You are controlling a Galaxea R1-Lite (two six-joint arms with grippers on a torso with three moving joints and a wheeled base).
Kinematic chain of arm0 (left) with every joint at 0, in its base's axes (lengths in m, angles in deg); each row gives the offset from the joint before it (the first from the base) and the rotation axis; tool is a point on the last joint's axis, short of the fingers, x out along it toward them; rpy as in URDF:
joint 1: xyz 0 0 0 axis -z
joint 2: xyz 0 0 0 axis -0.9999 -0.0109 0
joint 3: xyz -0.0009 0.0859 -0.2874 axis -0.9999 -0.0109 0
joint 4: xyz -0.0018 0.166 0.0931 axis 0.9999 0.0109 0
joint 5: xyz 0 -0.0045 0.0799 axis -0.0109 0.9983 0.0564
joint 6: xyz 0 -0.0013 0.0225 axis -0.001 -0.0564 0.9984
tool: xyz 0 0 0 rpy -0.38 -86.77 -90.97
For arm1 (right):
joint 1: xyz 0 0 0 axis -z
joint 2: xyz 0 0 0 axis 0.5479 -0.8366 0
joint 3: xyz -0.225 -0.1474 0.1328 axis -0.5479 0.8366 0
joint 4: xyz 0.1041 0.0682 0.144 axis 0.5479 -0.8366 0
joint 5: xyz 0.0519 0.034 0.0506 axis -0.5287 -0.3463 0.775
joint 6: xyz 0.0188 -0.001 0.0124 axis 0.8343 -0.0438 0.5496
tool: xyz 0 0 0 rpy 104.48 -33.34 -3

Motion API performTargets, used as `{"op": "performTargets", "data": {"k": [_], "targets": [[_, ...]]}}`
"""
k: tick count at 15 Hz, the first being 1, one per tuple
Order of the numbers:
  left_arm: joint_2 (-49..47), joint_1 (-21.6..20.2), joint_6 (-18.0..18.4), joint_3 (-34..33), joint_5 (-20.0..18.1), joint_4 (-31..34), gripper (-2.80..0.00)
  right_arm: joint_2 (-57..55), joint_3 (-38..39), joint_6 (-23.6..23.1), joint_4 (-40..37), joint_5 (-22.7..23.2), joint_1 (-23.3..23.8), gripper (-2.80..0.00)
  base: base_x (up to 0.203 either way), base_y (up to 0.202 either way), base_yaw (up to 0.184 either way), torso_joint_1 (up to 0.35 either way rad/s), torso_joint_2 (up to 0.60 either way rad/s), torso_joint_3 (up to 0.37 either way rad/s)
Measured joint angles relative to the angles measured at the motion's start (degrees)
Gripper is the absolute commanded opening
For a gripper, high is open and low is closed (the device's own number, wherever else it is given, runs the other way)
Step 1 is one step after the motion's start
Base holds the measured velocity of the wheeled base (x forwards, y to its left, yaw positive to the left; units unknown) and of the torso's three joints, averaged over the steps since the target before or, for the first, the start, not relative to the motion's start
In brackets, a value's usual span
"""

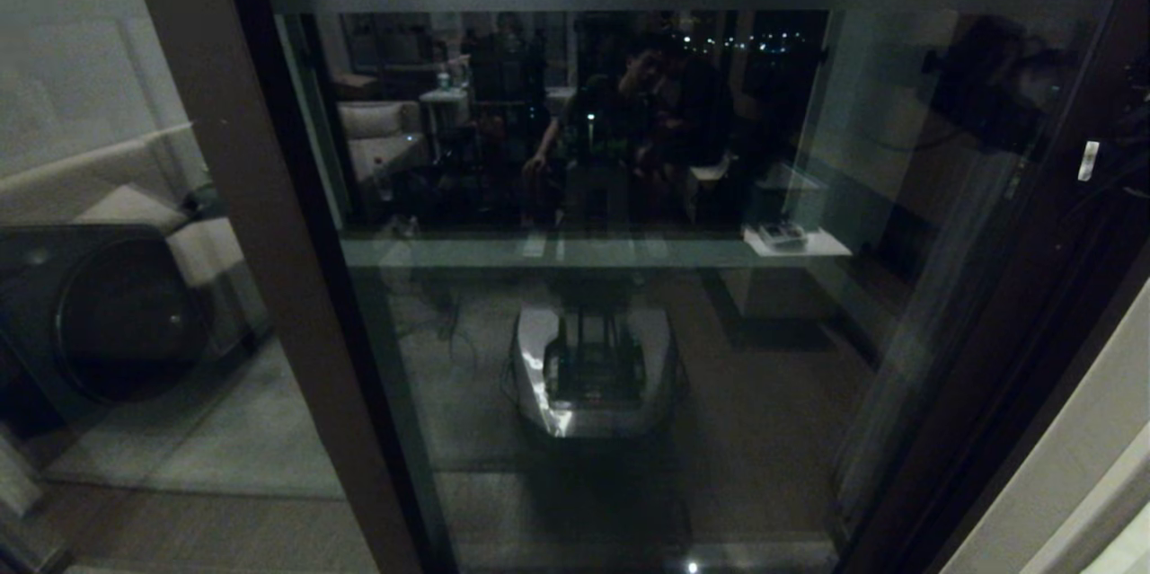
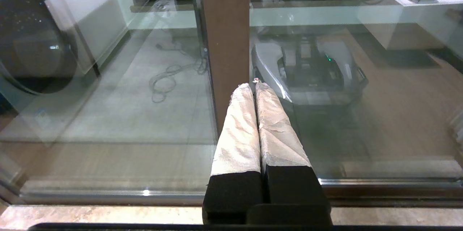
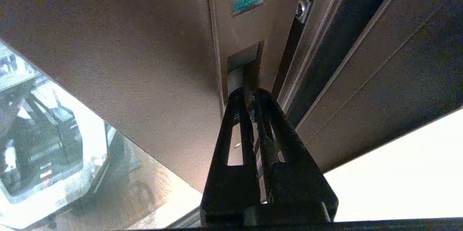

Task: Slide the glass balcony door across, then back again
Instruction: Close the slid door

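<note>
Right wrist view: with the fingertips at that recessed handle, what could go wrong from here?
1. The right gripper is shut with only its tips at the slim recessed handle of the glass balcony door; they might slip out when pushing sideways.
2. The door frame channel lies close beside the handle, so the fingers could jam there.

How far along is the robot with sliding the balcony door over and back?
Early, by the look of it. Done: the right gripper, fingers together, has its tips at the recessed handle on the stile of the glass balcony door. In hand: getting purchase there. Left: apparently both slides; the door's right stile sits near the right-hand frame. The left gripper is shut and idle, low before the glass.
</note>
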Motion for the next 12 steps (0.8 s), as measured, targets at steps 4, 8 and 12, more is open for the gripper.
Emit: {"op": "performTargets", "data": {"k": [4, 8, 12], "targets": [[0.00, 0.00, 0.01, 0.00, 0.00, 0.00, -2.80, -0.35, -0.64, -0.05, -0.14, 0.02, 0.42, -2.80, 0.000, 0.000, 0.000, 0.000, 0.00, 0.000], [0.00, 0.00, 0.01, 0.00, 0.00, 0.00, -2.80, -0.69, -1.00, -0.08, 0.01, 0.02, 0.81, -2.80, 0.000, 0.000, 0.000, 0.000, 0.00, 0.000], [0.00, 0.00, 0.01, 0.00, 0.02, 0.00, -2.80, -0.80, -1.08, -0.08, 0.19, -0.04, 1.03, -2.80, 0.000, 0.000, 0.000, 0.000, 0.00, 0.000]]}}
